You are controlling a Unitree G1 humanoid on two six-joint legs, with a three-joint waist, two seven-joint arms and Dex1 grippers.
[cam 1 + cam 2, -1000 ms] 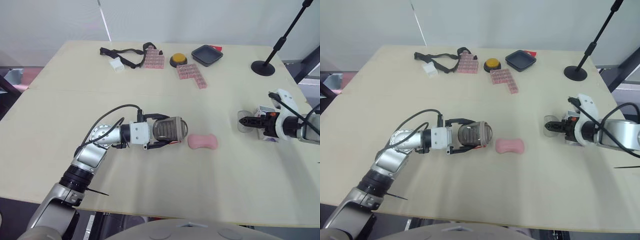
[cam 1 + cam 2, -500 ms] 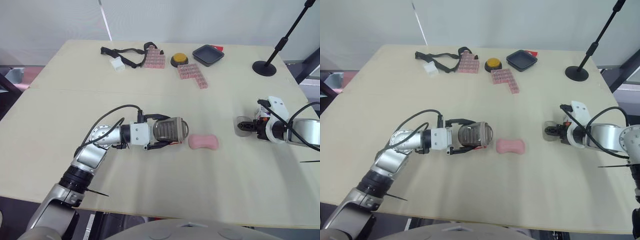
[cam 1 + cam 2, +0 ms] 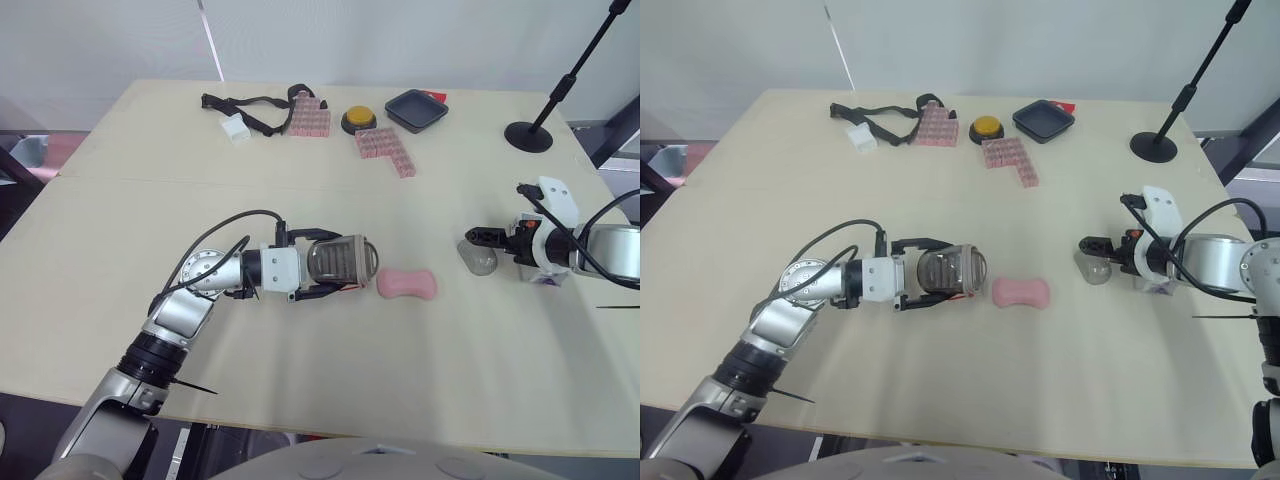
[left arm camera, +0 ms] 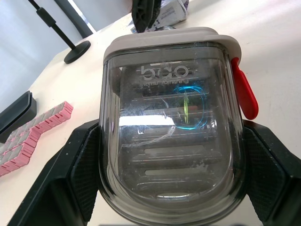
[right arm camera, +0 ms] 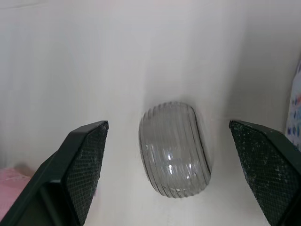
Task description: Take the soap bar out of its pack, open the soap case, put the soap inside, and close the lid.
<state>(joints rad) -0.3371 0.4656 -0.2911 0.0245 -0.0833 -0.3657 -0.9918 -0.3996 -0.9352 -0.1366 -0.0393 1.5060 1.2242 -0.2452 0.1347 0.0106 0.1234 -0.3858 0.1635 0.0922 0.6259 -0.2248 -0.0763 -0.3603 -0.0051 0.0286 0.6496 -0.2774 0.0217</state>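
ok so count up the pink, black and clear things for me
pink: 3 (soap bar, left brick strip, right brick strip)
black: 3 (strap, tray, stand base)
clear: 2 (soap case, ribbed clear piece)
total: 8

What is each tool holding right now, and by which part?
Left tool: clamps the soap case across its two sides. Right tool: open, holding nothing; a clear ribbed piece lies on the table before it.
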